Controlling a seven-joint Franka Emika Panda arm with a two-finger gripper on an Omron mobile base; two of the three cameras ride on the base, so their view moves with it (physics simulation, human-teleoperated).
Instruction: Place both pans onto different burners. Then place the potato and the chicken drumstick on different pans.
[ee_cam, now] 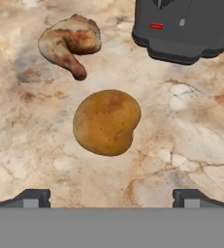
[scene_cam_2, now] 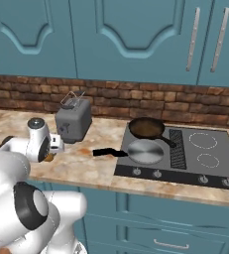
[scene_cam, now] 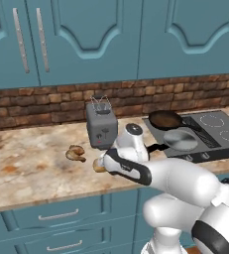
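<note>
My gripper (ee_cam: pixel 112 197) hangs open above the counter, fingertips spread wide with nothing between them. Just ahead of it, the brown potato (ee_cam: pixel 107 122) lies on the marbled counter. The chicken drumstick (ee_cam: pixel 70 42) lies a little beyond the potato, apart from it. In the left base view the drumstick (scene_cam: pixel 76 154) lies left of the potato (scene_cam: pixel 99 166), which my hand half hides. On the left side of the cooktop (scene_cam_2: pixel 220 171) the deeper brown pan (scene_cam_2: pixel 146 128) sits at the back and the shallow silver pan (scene_cam_2: pixel 144 151) at the front. Two white burner rings (scene_cam_2: pixel 203 140) on its right are bare.
A grey toaster (scene_cam: pixel 102 126) stands on the counter right behind the potato and drumstick. The silver pan's black handle (scene_cam_2: pixel 106 152) sticks out left over the counter. A brick wall (scene_cam: pixel 46 106) backs the counter, with blue cabinets above.
</note>
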